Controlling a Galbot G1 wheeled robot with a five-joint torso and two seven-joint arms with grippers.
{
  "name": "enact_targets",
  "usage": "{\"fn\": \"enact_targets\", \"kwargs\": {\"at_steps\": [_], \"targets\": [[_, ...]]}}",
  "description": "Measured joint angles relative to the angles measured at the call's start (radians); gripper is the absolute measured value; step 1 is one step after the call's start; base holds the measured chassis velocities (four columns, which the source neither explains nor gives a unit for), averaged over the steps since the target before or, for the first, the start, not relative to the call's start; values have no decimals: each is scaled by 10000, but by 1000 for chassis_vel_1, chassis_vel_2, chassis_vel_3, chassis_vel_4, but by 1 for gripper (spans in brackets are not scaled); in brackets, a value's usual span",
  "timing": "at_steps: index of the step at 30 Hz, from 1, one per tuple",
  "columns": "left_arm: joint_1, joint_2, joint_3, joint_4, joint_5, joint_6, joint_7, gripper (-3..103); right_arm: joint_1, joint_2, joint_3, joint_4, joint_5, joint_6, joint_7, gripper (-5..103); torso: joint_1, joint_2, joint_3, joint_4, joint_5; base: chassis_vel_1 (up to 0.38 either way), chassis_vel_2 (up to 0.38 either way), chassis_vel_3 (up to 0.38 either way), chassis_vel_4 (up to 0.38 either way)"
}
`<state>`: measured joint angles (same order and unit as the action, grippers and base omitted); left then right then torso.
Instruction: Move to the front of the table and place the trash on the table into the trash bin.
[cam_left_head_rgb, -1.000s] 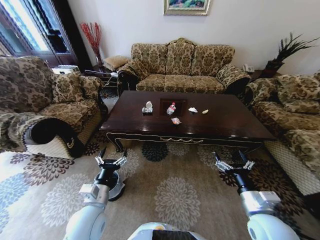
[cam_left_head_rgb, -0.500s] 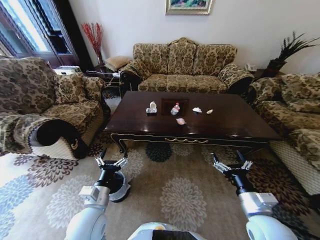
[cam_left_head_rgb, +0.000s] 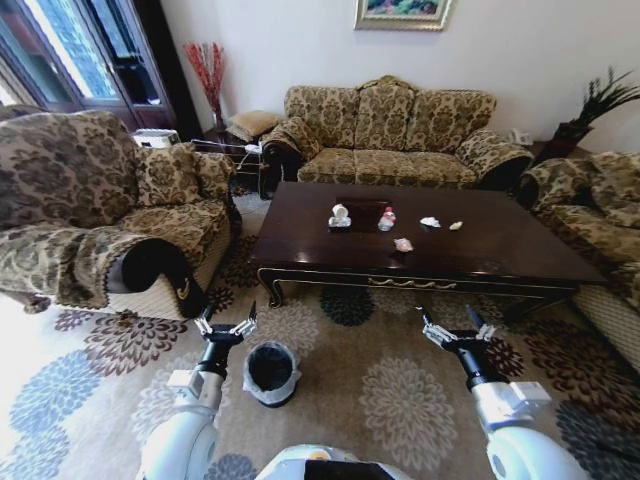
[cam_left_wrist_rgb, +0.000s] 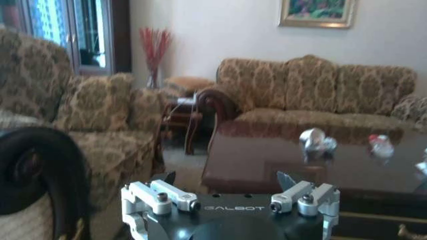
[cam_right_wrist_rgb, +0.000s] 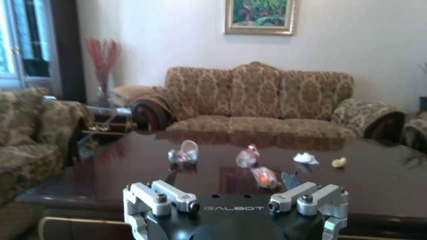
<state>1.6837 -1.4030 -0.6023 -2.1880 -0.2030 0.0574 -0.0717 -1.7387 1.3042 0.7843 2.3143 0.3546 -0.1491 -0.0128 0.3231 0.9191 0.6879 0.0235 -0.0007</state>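
In a living room, seen from the robot's head, a dark glossy worktop (cam_left_head_rgb: 420, 250) stands well ahead on a patterned carpet, its long axis running left to right across the view. The trash lies in a loose row across the middle of the worktop: a white paper cup (cam_left_head_rgb: 340, 216) furthest left, a small clear bottle with a red cap (cam_left_head_rgb: 386, 219) beside it, a crumpled wrapper (cam_left_head_rgb: 404, 244) nearer the front edge, then a white paper scrap (cam_left_head_rgb: 430, 222) and a yellowish scrap (cam_left_head_rgb: 456, 226) to the right. All of it lies ahead of both arms and out of reach. The left gripper (cam_left_head_rgb: 224, 329) hangs low at near left, its fingers spread wide and holding nothing; the right gripper (cam_left_head_rgb: 451, 329) hangs low at near right, its fingers equally wide and holding nothing. The right gripper looks somewhat nearer the trash row, which sits roughly between the two arms and slightly right. The trash bin (cam_left_head_rgb: 270, 372), black with a pale liner, stands on the carpet just right of the left gripper. Armchairs flank the worktop on both sides, and a sofa stands behind it
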Motion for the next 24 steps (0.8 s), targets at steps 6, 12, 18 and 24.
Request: {"fn": "enact_targets", "kwargs": {"at_steps": [6,12,18,24], "targets": [[-813,-40,166,1463,22,-176,76,100,321,7,48,-668,-266,283,226,100,2,-1,2,0,13,-3,11,-2,-16],[-2275,-125,156,4926,347,-617,429,100,427,-60,-1,-1192,-531,877,249,100,2,-1,2,0,11,-27,-26,21,15],[-2755,-245,110,6791,467,-670,522,100,292,-197,71,-1119,-432,1057,231,100,2,-1,1,-1,5,0,0,0,0],[-3174,-297,87,8087,399,-695,782,100,258,-212,109,-1004,-422,1112,232,100,1,0,1,-4,9,0,0,0,0]]}}
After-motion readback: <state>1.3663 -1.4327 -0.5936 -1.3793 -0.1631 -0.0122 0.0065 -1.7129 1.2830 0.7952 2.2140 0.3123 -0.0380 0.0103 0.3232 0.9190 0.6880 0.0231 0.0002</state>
